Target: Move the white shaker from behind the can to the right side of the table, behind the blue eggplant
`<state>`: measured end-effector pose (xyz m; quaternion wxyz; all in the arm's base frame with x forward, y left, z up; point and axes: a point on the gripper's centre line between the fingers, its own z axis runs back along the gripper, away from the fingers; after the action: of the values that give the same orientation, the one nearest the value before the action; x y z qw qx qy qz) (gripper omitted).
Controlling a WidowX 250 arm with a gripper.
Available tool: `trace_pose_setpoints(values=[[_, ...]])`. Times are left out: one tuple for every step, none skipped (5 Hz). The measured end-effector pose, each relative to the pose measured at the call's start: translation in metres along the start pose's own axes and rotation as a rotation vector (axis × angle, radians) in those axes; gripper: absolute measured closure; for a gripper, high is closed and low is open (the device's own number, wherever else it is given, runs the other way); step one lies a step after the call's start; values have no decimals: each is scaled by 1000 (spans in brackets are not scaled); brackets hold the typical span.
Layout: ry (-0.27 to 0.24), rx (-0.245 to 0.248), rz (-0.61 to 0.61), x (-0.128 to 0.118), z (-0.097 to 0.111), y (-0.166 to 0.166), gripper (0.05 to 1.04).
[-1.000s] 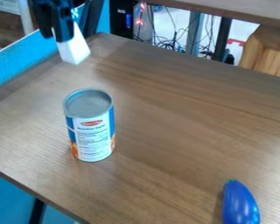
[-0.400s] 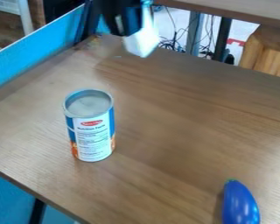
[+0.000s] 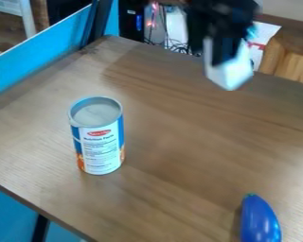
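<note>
While the end effector grips one white block, one can and one eggplant rest apart.

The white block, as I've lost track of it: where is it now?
In the camera view, the gripper holds the white block at upper right, seen against the table's far edge, right of the can.

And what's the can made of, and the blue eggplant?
The can looks like metal, from its silvery rim and dull grey top, with a printed label, maybe paper. The blue eggplant looks like glossy plastic, because bright light spots shine on it, but I can't be sure.
</note>
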<state>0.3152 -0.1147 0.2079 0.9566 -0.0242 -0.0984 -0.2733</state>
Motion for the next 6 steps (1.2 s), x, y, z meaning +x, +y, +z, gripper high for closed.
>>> trace_pose_setpoints(values=[[55,18,-15,17,-44,-28,460],[86,49,-22,22,-83,-40,460],[128,62,-13,27,-117,-45,461],[123,52,5,38,-121,-46,461],[132,43,31,36,-122,-47,393],[175,44,95,28,-126,-45,112]])
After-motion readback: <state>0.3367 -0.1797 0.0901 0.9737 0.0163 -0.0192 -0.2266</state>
